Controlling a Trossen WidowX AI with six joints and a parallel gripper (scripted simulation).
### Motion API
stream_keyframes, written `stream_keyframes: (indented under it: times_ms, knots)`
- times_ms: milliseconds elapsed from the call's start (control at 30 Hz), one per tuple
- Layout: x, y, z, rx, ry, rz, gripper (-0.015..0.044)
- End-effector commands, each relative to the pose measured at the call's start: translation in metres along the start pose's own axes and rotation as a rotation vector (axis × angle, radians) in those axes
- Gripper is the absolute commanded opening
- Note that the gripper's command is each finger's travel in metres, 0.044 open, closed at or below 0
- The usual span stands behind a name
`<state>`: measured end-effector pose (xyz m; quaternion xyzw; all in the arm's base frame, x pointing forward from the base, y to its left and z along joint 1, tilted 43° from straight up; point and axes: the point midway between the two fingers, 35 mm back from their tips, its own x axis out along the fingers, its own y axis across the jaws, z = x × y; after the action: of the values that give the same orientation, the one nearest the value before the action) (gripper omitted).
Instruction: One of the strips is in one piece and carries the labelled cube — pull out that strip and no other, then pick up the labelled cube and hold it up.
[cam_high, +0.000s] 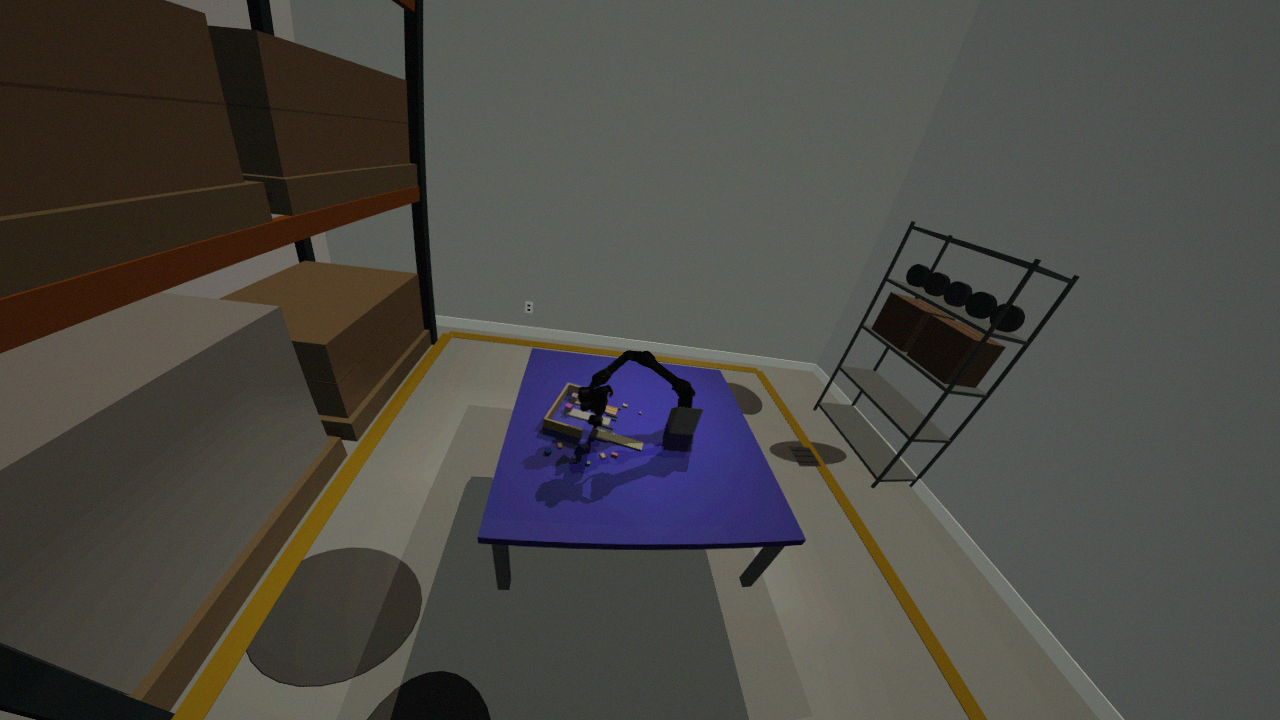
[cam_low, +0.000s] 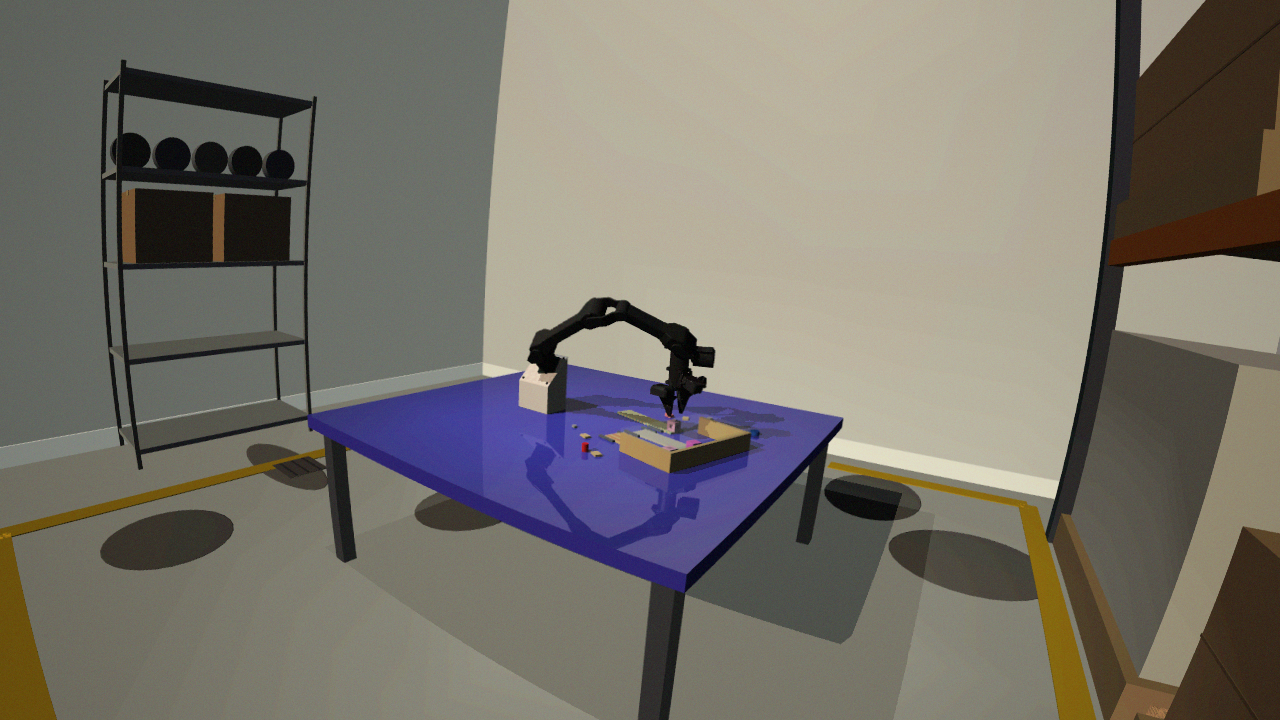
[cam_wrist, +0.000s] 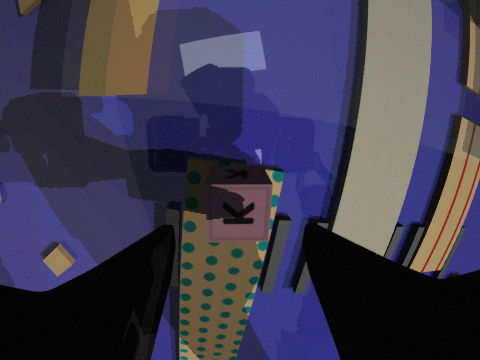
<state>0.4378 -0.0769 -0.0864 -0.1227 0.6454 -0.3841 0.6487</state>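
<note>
The pink labelled cube (cam_wrist: 240, 212) (cam_low: 673, 427), with a black K on its top, sits on the far end of the teal-dotted strip (cam_wrist: 215, 290) (cam_high: 623, 439) (cam_low: 637, 417). That strip shows no break in its visible part and lies between thin grey rails. My gripper (cam_wrist: 240, 235) (cam_low: 674, 412) is partly open, with a finger on either side of the cube and strip and gaps on both sides. In the wrist view the fingertips appear near the cube's near edge. In the top view the arm hides the cube.
A plain pale strip (cam_wrist: 392, 110) and a red-lined strip (cam_wrist: 450, 200) lie to the right in the wrist view. A low wooden tray wall (cam_high: 562, 428) (cam_low: 707, 453) stands around the far ends. Small loose pieces include a tan block (cam_wrist: 59, 260) and a red cylinder (cam_low: 584, 446).
</note>
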Motion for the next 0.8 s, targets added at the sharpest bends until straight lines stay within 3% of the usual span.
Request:
stream_keyframes:
  times_ms: [0, 767]
  knots:
    - [0.007, 0.000, -0.001, -0.009, 0.000, -0.006, 0.0250]
    - [0.044, -0.001, 0.000, -0.009, 0.000, -0.008, 0.0250]
